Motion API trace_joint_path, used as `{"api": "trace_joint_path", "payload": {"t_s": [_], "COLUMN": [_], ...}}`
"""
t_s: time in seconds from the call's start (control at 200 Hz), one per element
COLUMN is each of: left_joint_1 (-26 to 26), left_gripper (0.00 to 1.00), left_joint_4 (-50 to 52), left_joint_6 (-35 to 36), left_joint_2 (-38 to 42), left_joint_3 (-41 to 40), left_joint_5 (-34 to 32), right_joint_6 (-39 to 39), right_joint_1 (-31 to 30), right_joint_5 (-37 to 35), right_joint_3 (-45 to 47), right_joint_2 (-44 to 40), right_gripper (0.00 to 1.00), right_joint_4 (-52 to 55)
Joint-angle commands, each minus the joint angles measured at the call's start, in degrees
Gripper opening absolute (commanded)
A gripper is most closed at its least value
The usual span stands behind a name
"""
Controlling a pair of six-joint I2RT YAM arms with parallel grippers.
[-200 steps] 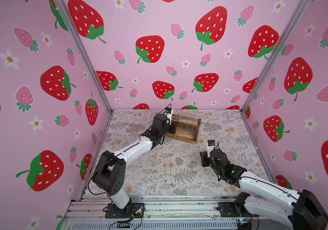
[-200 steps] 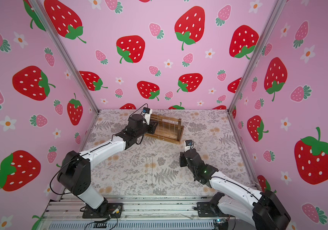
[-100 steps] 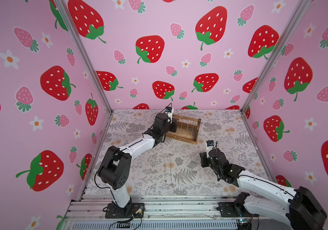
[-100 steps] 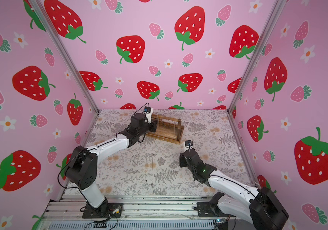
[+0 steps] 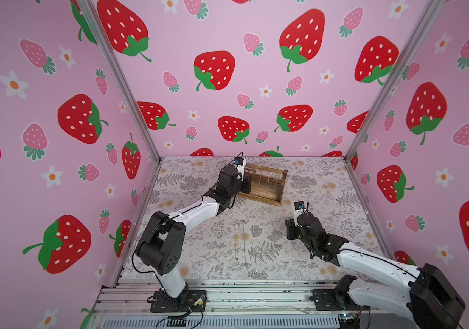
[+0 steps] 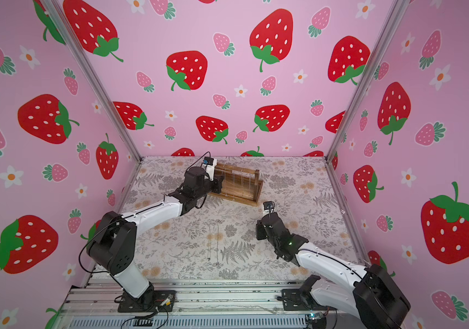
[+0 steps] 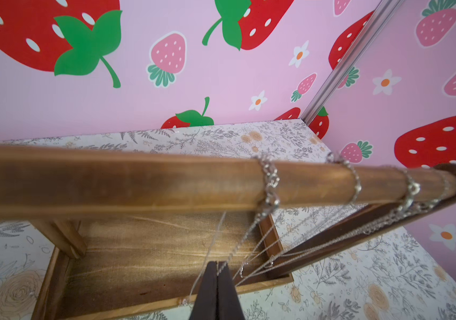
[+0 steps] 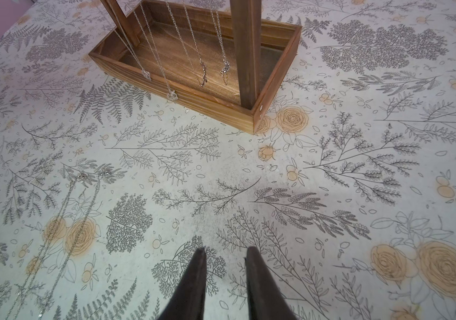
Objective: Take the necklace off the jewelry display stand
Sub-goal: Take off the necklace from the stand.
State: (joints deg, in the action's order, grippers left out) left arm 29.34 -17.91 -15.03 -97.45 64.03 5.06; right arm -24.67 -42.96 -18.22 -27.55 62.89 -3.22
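The brown wooden jewelry display stand (image 5: 267, 188) (image 6: 240, 186) stands at the back of the table, and several thin silver chains hang from its top bar (image 7: 138, 180). My left gripper (image 5: 247, 182) (image 6: 219, 182) is at the stand's left end. In the left wrist view this gripper (image 7: 217, 266) is shut on one necklace (image 7: 270, 177), whose strand runs from the bar down into the fingertips over the tray. My right gripper (image 5: 288, 228) (image 8: 225, 253) hovers open and empty above the table, in front of the stand's tray (image 8: 193, 94).
Two silver chains (image 5: 240, 242) (image 6: 211, 242) (image 8: 77, 210) lie stretched out on the floral table cover between the arms. Pink strawberry walls close the back and both sides. A metal rail runs along the front edge.
My left gripper has closed on the necklace's strand and its arm has lowered slightly. The right arm has barely moved.
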Motion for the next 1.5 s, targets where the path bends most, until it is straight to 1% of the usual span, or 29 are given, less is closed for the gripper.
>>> {"api": "trace_joint_path", "payload": {"t_s": [0.0, 0.21, 0.435, 0.46, 0.48, 0.5, 0.62, 0.74, 0.87, 0.88, 0.91, 1.131, 1.496], "left_joint_1": [-0.1, -0.1, 0.0, 0.0, 0.0, 0.0, 0.0, -0.2, -0.8, -0.8, -0.9, -1.8, -2.4], "left_gripper": [0.00, 0.00, 0.00, 0.04, 0.04, 0.10, 0.23, 0.29, 0.30, 0.30, 0.30, 0.30, 0.29], "left_joint_4": [-2.4, -2.9, -2.7, -2.7, -2.7, -2.7, -2.8, -1.8, -0.6, -0.5, 0.0, 2.7, 3.0], "left_joint_6": [-0.9, -1.5, -1.5, -1.4, -1.4, -1.4, -0.9, 0.0, 1.1, 1.1, 1.3, 1.0, 0.1], "left_joint_2": [2.3, 4.2, 3.8, 3.7, 3.5, 3.5, 2.8, 2.4, 1.7, 1.7, 1.4, -0.7, -2.8], "left_joint_3": [-2.5, -6.1, -6.6, -6.5, -6.2, -6.1, -4.7, -2.7, 0.7, 1.0, 1.8, 6.9, 8.1], "left_joint_5": [1.0, 1.2, 1.4, 1.5, 1.6, 1.6, 1.8, 1.9, 2.5, 3.7, 4.2, 5.4, 6.3], "right_joint_6": [-0.5, -0.5, -0.4, -0.5, -0.4, -0.4, -0.4, -0.4, -0.4, -0.4, -0.4, -0.5, -0.3], "right_joint_1": [0.4, 0.3, 0.3, 0.3, 0.4, 0.4, 0.4, 0.3, 0.4, 0.4, 0.4, 0.4, 0.4], "right_joint_5": [0.4, 0.5, 0.8, 0.9, 0.8, 0.8, 0.9, 1.6, 2.2, 2.2, 2.1, 2.5, 2.3], "right_joint_3": [-1.1, -1.0, -1.0, -1.0, -1.0, -1.0, -1.0, -0.9, -0.9, -0.9, -0.8, -0.9, -0.9], "right_joint_2": [0.0, -0.2, 0.1, 0.1, 0.2, 0.2, 0.2, 0.3, 0.5, 0.5, 0.4, 0.5, 0.9], "right_gripper": [0.27, 0.27, 0.27, 0.27, 0.27, 0.27, 0.27, 0.27, 0.27, 0.27, 0.27, 0.27, 0.27], "right_joint_4": [-0.4, -0.5, -0.5, -0.5, -0.5, -0.4, -0.4, -0.6, -0.9, -0.9, -0.9, -1.0, -1.0]}}
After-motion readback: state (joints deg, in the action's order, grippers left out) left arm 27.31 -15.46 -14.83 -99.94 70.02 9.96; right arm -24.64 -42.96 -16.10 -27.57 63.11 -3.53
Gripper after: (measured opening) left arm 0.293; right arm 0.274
